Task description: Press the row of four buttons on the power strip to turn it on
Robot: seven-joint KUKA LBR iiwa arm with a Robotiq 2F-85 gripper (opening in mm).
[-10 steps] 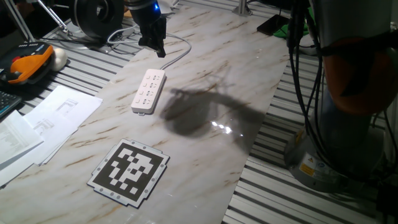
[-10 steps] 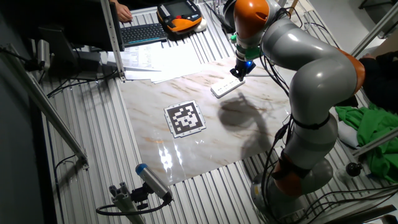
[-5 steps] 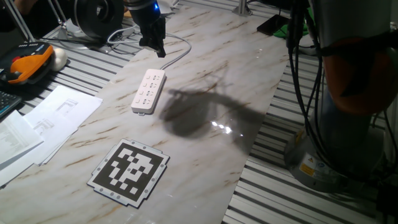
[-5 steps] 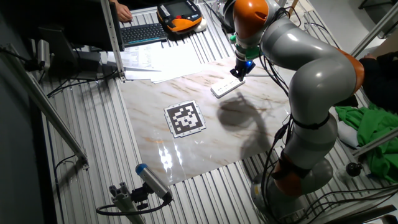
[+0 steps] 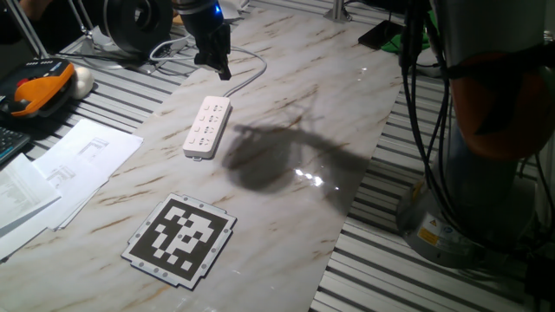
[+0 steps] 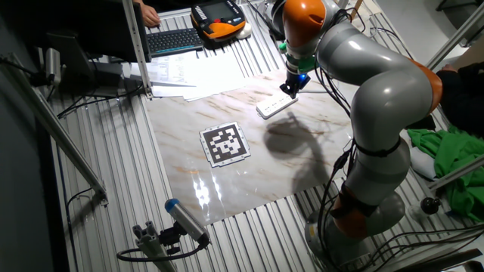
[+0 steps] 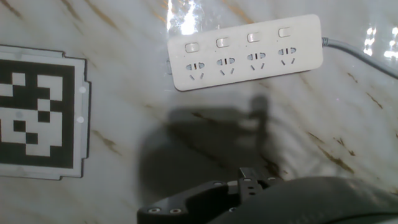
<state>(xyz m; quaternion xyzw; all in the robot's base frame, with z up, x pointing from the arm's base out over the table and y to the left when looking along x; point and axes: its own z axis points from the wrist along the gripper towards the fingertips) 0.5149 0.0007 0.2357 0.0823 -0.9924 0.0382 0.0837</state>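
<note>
The white power strip [image 5: 208, 126] lies flat on the marble table top [image 5: 286, 113], with its cable [image 5: 247, 78] running off at the far end. In the hand view the power strip [image 7: 245, 51] shows a row of four buttons [image 7: 222, 42] above its sockets. My gripper [image 5: 222, 71] hangs above the cable end of the strip, apart from it. From the other side the gripper [image 6: 291, 87] sits just over the power strip [image 6: 274, 106]. The fingertips are shut together, with no gap.
A black-and-white marker board [image 5: 180, 238] lies nearer the table's front. Papers [image 5: 78, 156] and an orange pendant [image 5: 39, 87] sit at the left. A keyboard [image 6: 174, 39] and a green cloth [image 6: 454, 159] lie off the table. The arm's base [image 6: 363, 204] stands beside the table edge.
</note>
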